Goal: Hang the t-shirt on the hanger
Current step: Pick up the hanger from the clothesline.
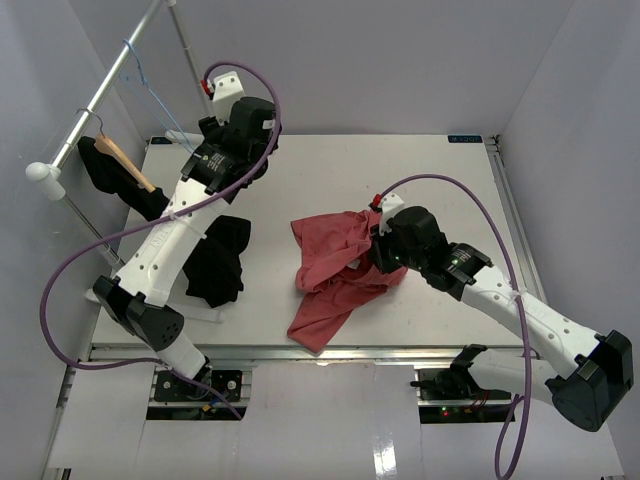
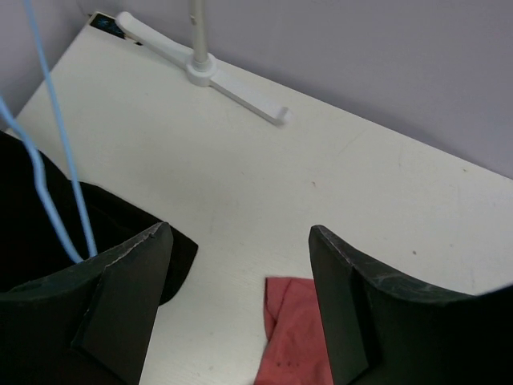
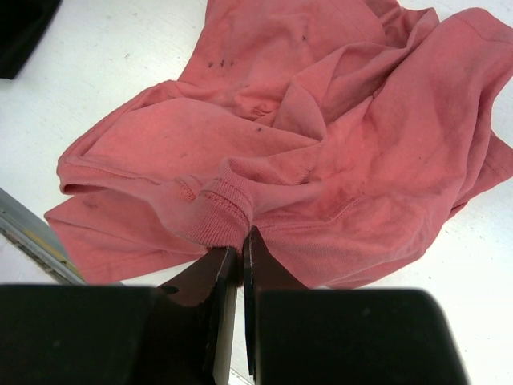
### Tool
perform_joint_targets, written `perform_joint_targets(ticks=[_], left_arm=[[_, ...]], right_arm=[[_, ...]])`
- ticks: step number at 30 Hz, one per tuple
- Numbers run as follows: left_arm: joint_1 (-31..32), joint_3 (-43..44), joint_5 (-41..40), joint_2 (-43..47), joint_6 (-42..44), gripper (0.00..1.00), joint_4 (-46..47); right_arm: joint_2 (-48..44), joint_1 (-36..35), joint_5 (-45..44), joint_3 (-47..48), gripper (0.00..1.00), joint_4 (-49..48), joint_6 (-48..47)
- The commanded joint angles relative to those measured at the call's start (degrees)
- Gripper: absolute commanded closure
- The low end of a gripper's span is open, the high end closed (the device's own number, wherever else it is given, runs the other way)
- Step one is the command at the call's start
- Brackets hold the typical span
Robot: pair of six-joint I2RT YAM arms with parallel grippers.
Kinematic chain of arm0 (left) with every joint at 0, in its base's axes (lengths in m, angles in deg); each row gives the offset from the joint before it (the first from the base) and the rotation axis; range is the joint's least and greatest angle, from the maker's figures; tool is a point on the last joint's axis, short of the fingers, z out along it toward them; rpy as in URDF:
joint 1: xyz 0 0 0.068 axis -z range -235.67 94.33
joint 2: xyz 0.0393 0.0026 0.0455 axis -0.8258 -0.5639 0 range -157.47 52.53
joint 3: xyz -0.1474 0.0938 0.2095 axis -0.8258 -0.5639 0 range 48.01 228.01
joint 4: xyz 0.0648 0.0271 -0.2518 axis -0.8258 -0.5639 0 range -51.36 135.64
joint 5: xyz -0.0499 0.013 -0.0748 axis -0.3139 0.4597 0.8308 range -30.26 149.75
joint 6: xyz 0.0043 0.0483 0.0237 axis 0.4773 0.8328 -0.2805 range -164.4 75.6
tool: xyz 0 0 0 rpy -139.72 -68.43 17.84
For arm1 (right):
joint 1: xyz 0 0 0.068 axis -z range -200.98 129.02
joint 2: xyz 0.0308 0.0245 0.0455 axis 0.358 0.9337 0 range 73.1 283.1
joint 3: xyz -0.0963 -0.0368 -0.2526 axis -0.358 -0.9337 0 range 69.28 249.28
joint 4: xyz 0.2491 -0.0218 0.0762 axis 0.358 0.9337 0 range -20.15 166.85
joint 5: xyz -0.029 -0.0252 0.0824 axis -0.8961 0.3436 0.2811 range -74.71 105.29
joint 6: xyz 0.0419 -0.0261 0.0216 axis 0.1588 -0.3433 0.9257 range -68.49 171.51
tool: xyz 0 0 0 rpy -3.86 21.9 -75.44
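The salmon-red t-shirt point(image 1: 330, 268) lies crumpled on the table's middle; it also shows in the right wrist view point(image 3: 304, 120) and at the bottom of the left wrist view point(image 2: 295, 329). My right gripper point(image 1: 373, 250) is shut on a ribbed fold of the shirt, seen in its own view point(image 3: 242, 241). The light-blue wire hanger point(image 1: 146, 84) hangs on the rail at the back left. My left gripper point(image 1: 207, 143) is raised just right of it, open and empty point(image 2: 240, 241), with the hanger's wires point(image 2: 58, 120) at its left.
A black garment point(image 1: 215, 262) hangs from a tan wooden hanger point(image 1: 125, 160) on the white rail point(image 1: 100, 95) and spills onto the table's left side. The rack's white foot point(image 2: 232, 88) stands at the back. Grey walls enclose the table.
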Motion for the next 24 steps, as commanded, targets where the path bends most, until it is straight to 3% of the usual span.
perform_joint_targets(ticks=[1,11,24], left_arm=[[-2.9,0.7,-2.6,2.8,-0.5,0.21,-5.2],[-4.3,-2.4,-4.1,7.2,-1.1,0.24,-6.9],[-18.6,-7.6,3.9,8.0,1.1,0.25,-4.8]], right_arm=[[-1.8,0.2,1.6,-0.6,0.92,-3.4,-1.1],[-2.2,0.2,2.1,-2.1,0.92,-4.6,-1.6],[-3.0,0.1,3.1,-3.4,0.92,-5.4,-2.2]])
